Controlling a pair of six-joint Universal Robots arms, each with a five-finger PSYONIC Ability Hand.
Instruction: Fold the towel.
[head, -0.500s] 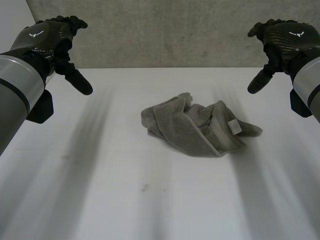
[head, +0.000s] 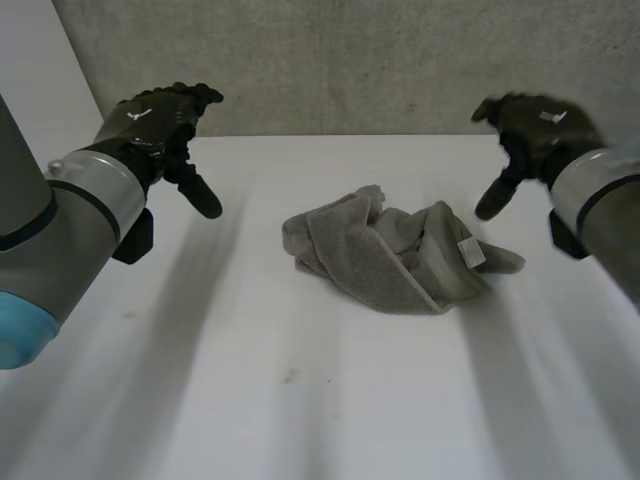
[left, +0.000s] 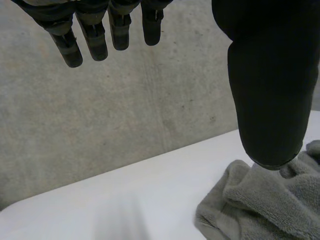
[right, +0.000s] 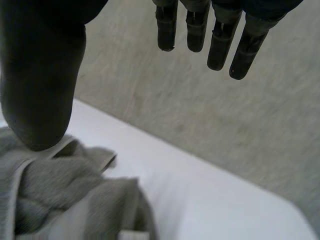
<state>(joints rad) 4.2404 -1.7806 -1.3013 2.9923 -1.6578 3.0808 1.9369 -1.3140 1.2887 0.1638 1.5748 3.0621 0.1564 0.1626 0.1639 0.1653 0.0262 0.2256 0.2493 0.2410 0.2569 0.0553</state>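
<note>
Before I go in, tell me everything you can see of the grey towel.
The grey terry-cloth towel lies crumpled in a loose heap near the middle of the white table, folds overlapping. A small white label shows on its side nearer the black right hand. Only the table touches it; that hand and the left hand hover apart, open.

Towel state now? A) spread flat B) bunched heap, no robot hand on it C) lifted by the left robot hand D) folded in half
B: the towel lies bunched on the table, with the left robot hand and right robot hand open and apart from it, one on each side.
</note>
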